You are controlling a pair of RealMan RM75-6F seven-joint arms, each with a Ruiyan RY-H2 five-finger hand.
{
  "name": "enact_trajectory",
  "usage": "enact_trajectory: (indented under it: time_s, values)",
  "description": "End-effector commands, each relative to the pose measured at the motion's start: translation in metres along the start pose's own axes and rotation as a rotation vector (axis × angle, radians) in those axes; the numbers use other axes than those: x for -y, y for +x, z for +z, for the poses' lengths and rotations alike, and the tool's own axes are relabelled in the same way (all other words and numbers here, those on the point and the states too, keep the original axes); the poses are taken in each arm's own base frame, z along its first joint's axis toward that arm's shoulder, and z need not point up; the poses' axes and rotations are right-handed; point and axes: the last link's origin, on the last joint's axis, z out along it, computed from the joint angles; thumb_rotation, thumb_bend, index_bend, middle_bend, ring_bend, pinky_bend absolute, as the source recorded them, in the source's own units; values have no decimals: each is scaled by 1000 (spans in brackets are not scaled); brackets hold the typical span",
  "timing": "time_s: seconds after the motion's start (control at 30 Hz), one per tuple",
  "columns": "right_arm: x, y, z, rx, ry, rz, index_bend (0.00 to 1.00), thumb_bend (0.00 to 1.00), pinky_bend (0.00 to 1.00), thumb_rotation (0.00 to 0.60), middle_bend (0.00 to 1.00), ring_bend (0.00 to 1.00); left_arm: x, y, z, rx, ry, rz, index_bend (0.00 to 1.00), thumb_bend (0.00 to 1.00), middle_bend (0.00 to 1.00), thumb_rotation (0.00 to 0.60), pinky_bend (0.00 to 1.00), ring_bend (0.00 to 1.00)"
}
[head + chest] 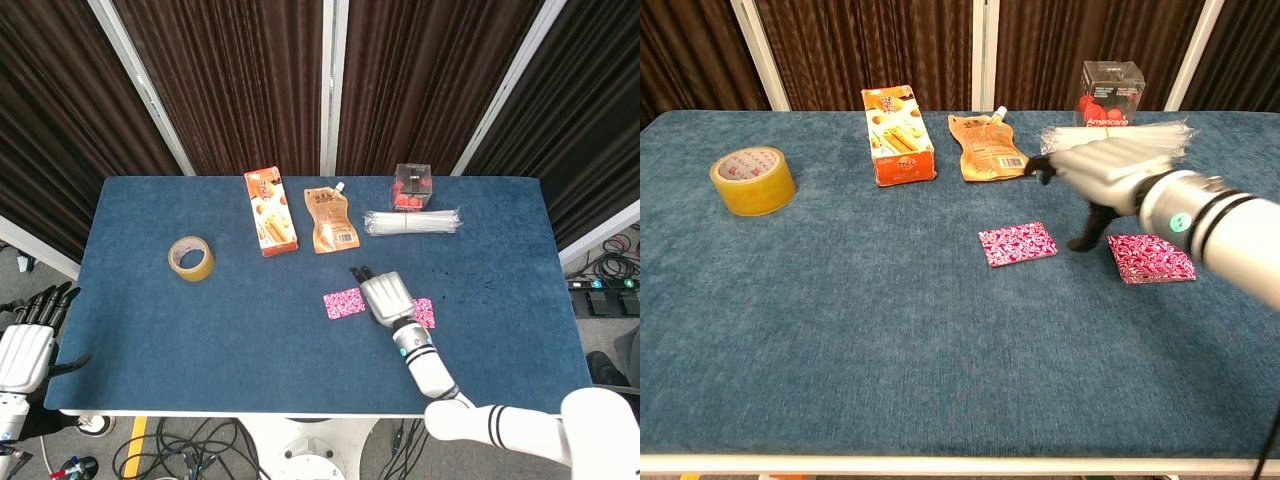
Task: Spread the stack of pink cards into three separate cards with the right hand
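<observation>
Two pink patterned cards lie flat on the blue table (200,330), a hand's width apart. The left card (345,303) (1017,243) is fully uncovered. The right card (1151,257) (425,312) is partly hidden by my forearm in the head view. My right hand (386,297) (1100,165) hovers between them and holds nothing; its fingers stretch out toward the left and its thumb points down to the cloth between the cards. My left hand (25,345) hangs off the table's near left corner with fingers apart, holding nothing.
Along the back stand an orange snack box (269,212), an orange pouch (330,220), a bundle of clear straws (412,222) and a clear box with red items (412,186). A roll of yellow tape (190,258) lies at the left.
</observation>
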Motion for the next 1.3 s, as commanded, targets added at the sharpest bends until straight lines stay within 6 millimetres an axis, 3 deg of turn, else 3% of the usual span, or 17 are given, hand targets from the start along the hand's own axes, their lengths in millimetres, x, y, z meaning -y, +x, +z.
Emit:
enact_trajectory:
  time_s: [0.03,0.17,0.4,1.3]
  values:
    - [-28,0,-13,69,-49,4,152,100,804,600,191,718,0,-1,0,5,-1,-1,73,0,32,600,97,0]
    - [-51,-1,-25,121,-84,-6,159,97,804,600,193,719,-1,-2,1,8,-4,2,73,0,32,600,97,0]
    - [-64,-9,-38,194,-103,-10,161,98,807,600,209,722,-3,-3,2,10,-9,16,73,0,32,600,97,0]
    - [-57,-24,-33,220,-129,-37,240,131,807,600,262,722,-1,0,1,1,-5,11,73,0,32,600,96,0]
